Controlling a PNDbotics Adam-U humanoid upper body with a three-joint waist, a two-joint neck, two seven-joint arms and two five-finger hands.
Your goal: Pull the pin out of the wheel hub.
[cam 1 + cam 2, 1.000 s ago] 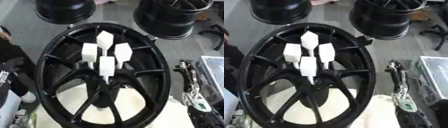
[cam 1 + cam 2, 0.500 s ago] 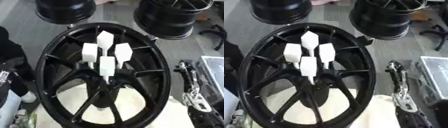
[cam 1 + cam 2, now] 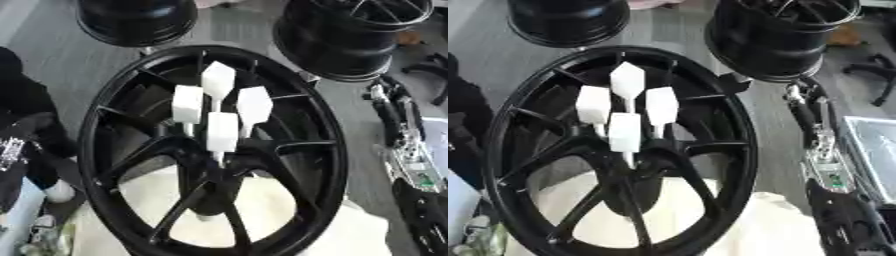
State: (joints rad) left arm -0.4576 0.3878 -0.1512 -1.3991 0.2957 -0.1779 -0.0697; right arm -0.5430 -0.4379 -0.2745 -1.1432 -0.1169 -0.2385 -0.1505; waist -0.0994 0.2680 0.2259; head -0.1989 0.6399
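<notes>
A large black wheel hub [image 3: 332, 150] lies flat in the middle on a cream cushion [image 3: 359, 230]. Several white block-headed pins stand upright round its centre: the front one [image 3: 221, 131], a left one [image 3: 187, 103], a right one [image 3: 254, 105] and a far one [image 3: 218, 80]. My right hand [image 3: 808, 117] hangs just outside the rim on the right, fingers straight and pointing away, touching nothing. A dark shape with silver marks shows at the left edge [image 3: 16, 150]; what it is is unclear, and so is my left hand.
Two more black wheels stand at the back, one left [image 3: 136, 20] and one right [image 3: 350, 35]. A pale tray [image 3: 877, 150] lies at the right edge and a chair base [image 3: 872, 70] beyond it. Grey floor shows around the rim.
My right hand has slid farther away along the outside of the rim. The pins and the wheel have not moved.
</notes>
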